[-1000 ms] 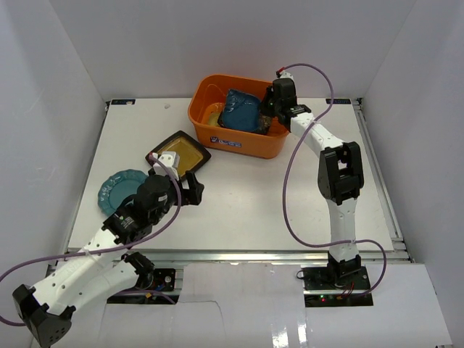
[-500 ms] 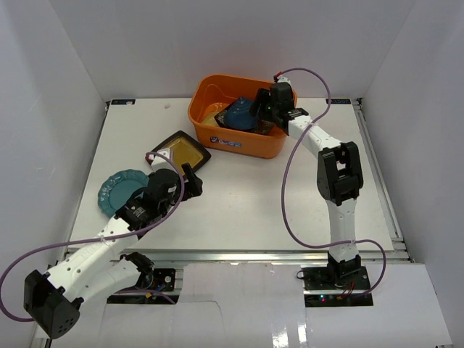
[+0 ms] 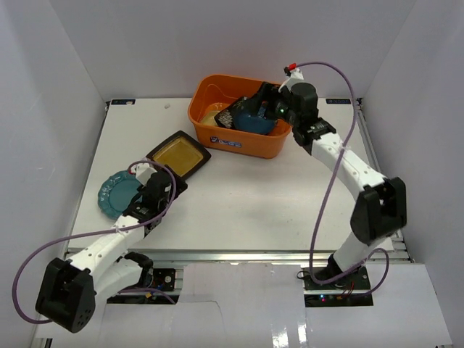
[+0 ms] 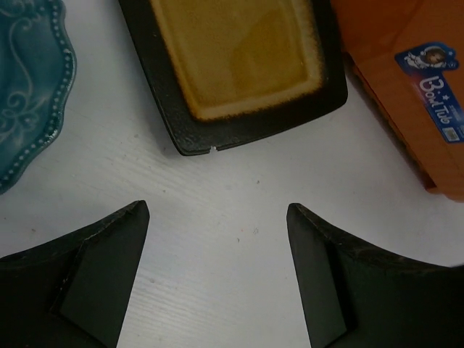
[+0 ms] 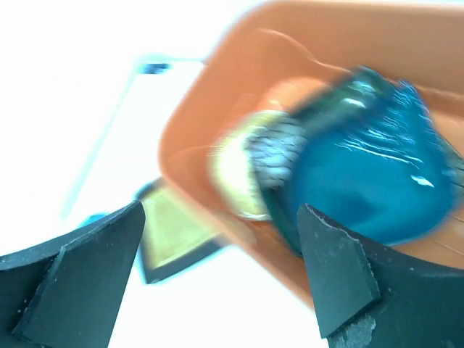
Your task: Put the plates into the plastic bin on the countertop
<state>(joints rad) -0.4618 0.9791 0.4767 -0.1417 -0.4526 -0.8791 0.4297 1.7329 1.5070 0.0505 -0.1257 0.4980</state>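
Backing off from where it hung a second ago over the amber plate's near corner, my left gripper (image 4: 216, 217) now hovers low over bare countertop (image 3: 254, 196), its jaws spread wide with nothing between them. Just ahead to the left lies the teal scalloped plate (image 4: 29, 72), flat on the white surface; just ahead to the right lies the black-rimmed amber plate (image 4: 239, 58), also flat, its near corner pointing at the gap between my fingers. The two plates sit close but apart. Beyond the amber plate stands the orange bin (image 3: 243, 143), its white-blue label (image 4: 435, 80) facing me. Inside it a yellow plate (image 3: 212, 112) shows at the left, a dark patterned plate (image 3: 229, 116) beside it, and a blue plate (image 3: 255, 122) fills the right half; my wrist view is too blurred to tell how they lean. My right gripper (image 5: 221, 217), clamped a second ago, has opened and lifted out of the bin, high over the blue plate, jaws wide and empty
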